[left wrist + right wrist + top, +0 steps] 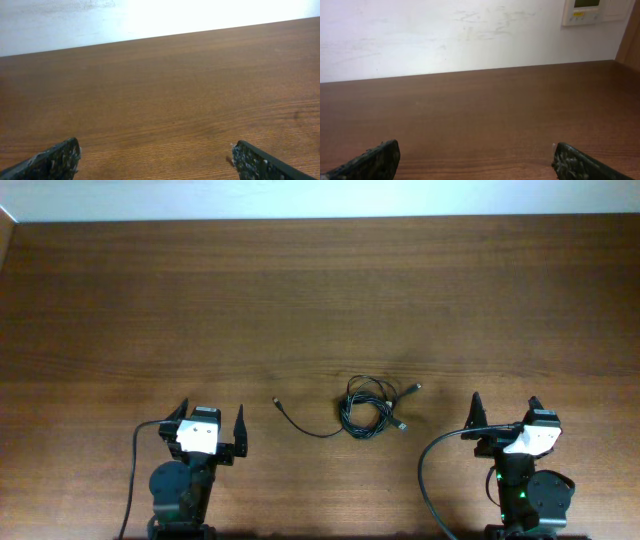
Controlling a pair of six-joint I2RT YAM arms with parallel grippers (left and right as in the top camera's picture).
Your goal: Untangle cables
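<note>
1. The table (320, 300) was dark brown wood with fine straight grain, smooth, and had a soft sheen toward its far edge.
2. The cables (365, 408) looked thin, black and matt, with silvery, metal-looking ends.
3. The fingers (57, 159) of the left claw (211, 414) and the right claw (505, 404) were black, rough and flecked with pale specks.
4. The wall (445, 35) was white, matt and scuffed.
</note>
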